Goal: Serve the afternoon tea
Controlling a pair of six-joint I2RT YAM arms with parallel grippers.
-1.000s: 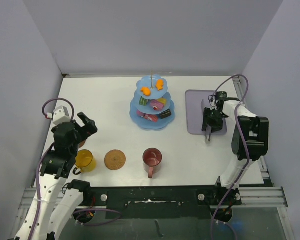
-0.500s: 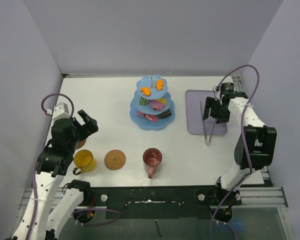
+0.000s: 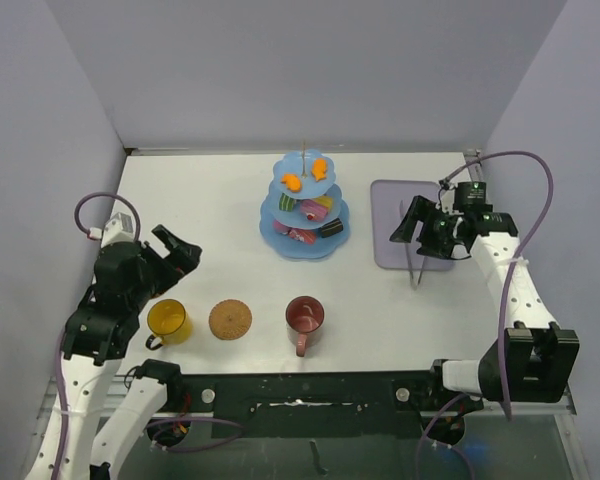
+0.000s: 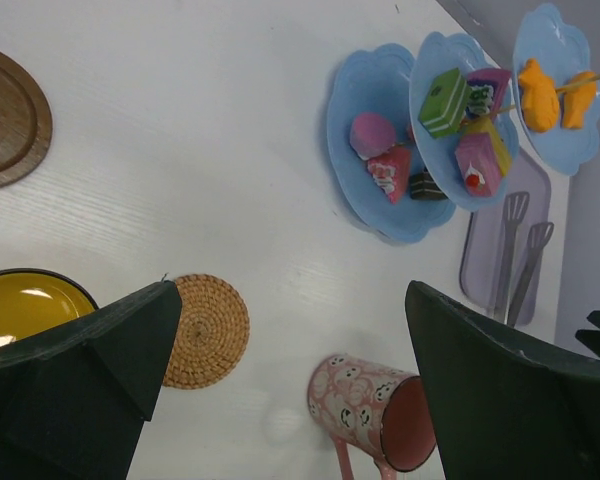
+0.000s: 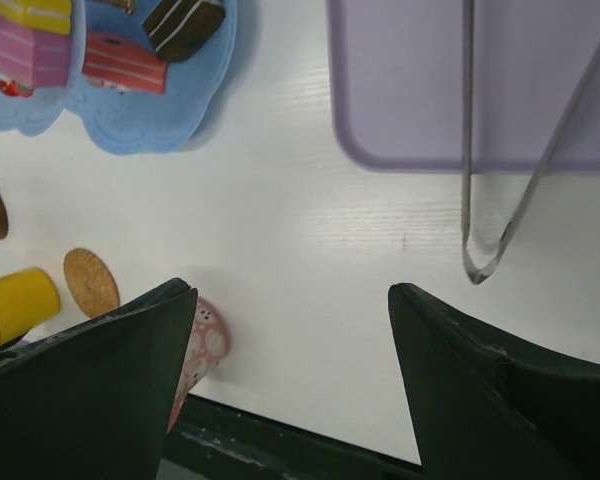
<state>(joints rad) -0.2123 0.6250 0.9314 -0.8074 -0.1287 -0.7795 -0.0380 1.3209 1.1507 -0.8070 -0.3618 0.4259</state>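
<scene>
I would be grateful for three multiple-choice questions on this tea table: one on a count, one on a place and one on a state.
1. How many tiers has the light-blue stand?
A. Two
B. Three
C. Four

2. Where do the tongs lie?
A. Partly on the lilac tray, with the bent end out on the table
B. On the stand's top tier
C. Wholly on the table, clear of the tray

3. How do the jaws of the right gripper stand?
A. Shut on the tongs
B. Shut on the tray's rim
C. Open, holding nothing

Key:
1 B: three scalloped plates stack up the centre rod.
2 A: the right wrist view shows both arms of the tongs on the tray and the bend past its near edge.
3 C: the jaws stand wide apart with only table between them.
</scene>
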